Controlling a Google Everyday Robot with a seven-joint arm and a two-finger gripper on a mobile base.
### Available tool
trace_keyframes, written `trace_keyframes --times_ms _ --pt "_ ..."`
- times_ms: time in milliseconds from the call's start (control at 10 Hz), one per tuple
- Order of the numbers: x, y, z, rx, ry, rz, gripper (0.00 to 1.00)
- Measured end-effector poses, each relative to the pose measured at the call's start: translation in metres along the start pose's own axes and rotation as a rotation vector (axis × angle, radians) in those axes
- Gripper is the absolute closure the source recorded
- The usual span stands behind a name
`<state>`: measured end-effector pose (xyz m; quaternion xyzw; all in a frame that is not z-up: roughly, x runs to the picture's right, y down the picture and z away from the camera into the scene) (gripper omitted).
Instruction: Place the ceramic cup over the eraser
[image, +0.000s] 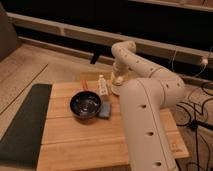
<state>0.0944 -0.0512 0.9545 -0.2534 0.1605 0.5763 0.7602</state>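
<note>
The gripper (118, 80) hangs down from the white arm (145, 95) over the back right part of the wooden table (75, 145). Right under it is a small whitish rounded thing (116, 89) that looks like the ceramic cup, standing on the table next to the slim white bottle (102, 86). I cannot tell whether the gripper touches or holds the cup. The black eraser is not in view; the arm and the cup may hide it.
A dark bowl (86, 105) stands at the table's middle, with a flat blue-grey pad (105, 110) by its right side. A dark mat (25, 122) lies along the table's left edge. The bulky arm covers the table's right side. Cables (192, 107) hang at the right.
</note>
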Motion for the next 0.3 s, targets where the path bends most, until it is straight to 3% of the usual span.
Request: trace_keyframes --times_ms 300 --pt "0.0004 0.0008 0.0009 -0.001 0.004 -0.003 0.2"
